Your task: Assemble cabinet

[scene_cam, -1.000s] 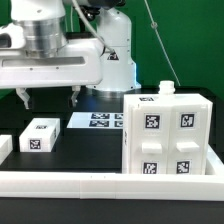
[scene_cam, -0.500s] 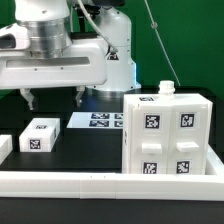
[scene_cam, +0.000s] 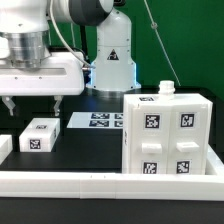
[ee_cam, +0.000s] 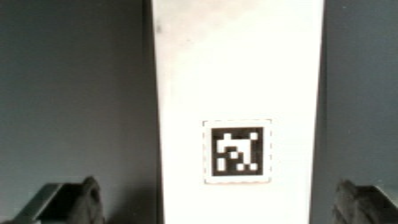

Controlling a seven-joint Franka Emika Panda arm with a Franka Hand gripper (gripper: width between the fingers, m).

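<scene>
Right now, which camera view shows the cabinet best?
The exterior view: the cabinet stands almost whole on that view's right, tags showing on front and top. The wrist view shows none of it, only a tagged white block.

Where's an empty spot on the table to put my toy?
The bare black patch between the small block, the marker board, the cabinet and the white rail is free. Crowded on the exterior view's left, under the gripper.
</scene>
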